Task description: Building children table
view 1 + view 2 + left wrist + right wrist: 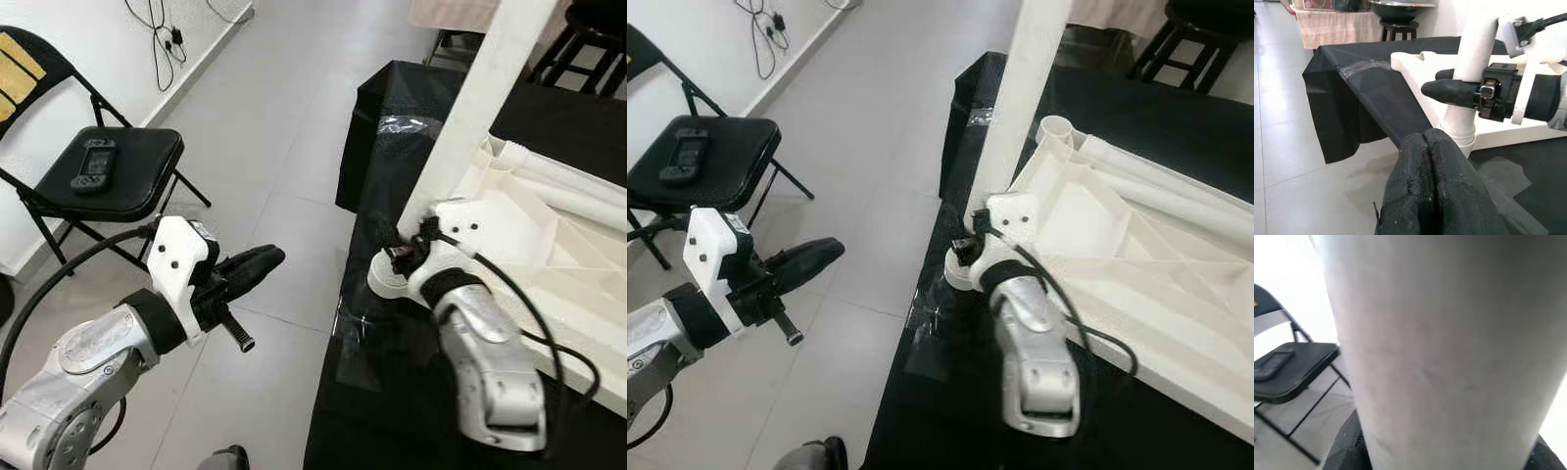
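A white table top (549, 255) lies upside down on a surface draped in black cloth (392, 127). At its near left corner a white table leg (480, 108) stands upright in a socket. My right gripper (397, 245) is shut on the lower part of this leg, whose black finger (1449, 93) wraps the leg (1474, 49) in the left wrist view. The leg (1440, 342) looms close in the right wrist view. More white legs (568, 186) lie inside the table top. My left gripper (260, 259) is shut and empty, held over the floor left of the cloth's edge.
A black folding chair (108, 171) with a handheld controller (91, 164) on its seat stands at the left by the wall. Cables (162, 39) hang at the wall. A dark stool (588, 39) is at the back right. Grey tiled floor lies between chair and cloth.
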You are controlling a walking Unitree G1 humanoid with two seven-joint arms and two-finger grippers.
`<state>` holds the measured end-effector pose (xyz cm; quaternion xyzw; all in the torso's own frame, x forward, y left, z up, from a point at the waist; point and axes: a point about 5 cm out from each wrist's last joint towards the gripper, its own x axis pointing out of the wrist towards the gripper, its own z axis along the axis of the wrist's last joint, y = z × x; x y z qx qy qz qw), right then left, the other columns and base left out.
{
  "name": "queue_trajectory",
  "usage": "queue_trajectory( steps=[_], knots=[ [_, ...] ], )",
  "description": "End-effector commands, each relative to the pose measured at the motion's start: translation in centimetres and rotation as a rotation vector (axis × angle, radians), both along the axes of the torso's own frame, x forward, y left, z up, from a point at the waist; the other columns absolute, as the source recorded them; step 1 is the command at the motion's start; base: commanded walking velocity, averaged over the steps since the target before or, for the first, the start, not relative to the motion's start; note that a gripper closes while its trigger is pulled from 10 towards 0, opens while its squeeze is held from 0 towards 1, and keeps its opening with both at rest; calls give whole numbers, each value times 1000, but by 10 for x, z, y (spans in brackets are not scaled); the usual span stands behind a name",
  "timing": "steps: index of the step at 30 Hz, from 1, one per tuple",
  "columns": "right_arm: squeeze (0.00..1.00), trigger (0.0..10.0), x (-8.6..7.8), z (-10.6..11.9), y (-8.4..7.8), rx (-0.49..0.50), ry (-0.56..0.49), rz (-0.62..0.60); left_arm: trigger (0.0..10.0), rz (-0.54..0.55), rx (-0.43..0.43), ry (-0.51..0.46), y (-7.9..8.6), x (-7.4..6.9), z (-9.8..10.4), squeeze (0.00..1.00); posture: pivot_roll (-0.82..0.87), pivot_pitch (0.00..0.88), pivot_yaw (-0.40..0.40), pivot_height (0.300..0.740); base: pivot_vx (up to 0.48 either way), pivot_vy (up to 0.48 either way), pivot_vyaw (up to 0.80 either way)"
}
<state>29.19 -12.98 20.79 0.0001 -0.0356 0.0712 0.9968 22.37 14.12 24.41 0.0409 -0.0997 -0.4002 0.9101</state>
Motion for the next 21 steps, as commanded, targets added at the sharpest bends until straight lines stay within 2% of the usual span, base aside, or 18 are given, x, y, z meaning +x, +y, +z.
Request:
queue_trajectory(
  steps=[1,3,6,11,14,16,17,19,20,21],
  knots=[
    [0,10000,1,-31,-3,-30,179,-69,10000,2,-6,-1,0,-2,-2,0,109,189,-76,740,0,0,0],
    [0,10000,-3,-30,-7,-15,202,-152,10000,-1,-9,1,0,-2,-2,0,106,192,-69,740,0,0,0],
    [0,10000,-6,-31,-10,-1,226,-195,10000,-7,-11,1,-1,-1,-2,0,102,193,-64,740,0,0,0],
    [0,10000,-8,-31,-10,42,251,-213,10000,-27,-16,0,-5,0,-3,0,95,194,-60,740,0,0,0],
    [0,10000,-5,-25,7,115,223,-49,10000,-34,-25,1,-7,0,-3,0,92,194,-60,740,0,0,0],
    [0,10000,-5,-23,10,122,214,-16,10000,-34,-26,2,-8,0,-3,0,92,194,-60,740,0,0,0],
    [1000,10000,-4,-20,14,159,187,40,10000,-34,-26,3,-8,0,-4,0,92,193,-60,740,0,0,0],
    [1000,10000,1,-6,24,207,114,226,10000,-34,-28,5,-8,0,-4,0,93,195,-64,740,0,0,0],
    [1000,10000,1,-6,24,207,114,226,10000,-34,-28,5,-8,0,-4,0,93,195,-64,740,0,0,0],
    [1000,10000,3,7,28,195,45,373,10000,-33,-30,5,-8,0,-5,0,93,195,-70,740,0,0,0]
  ],
)
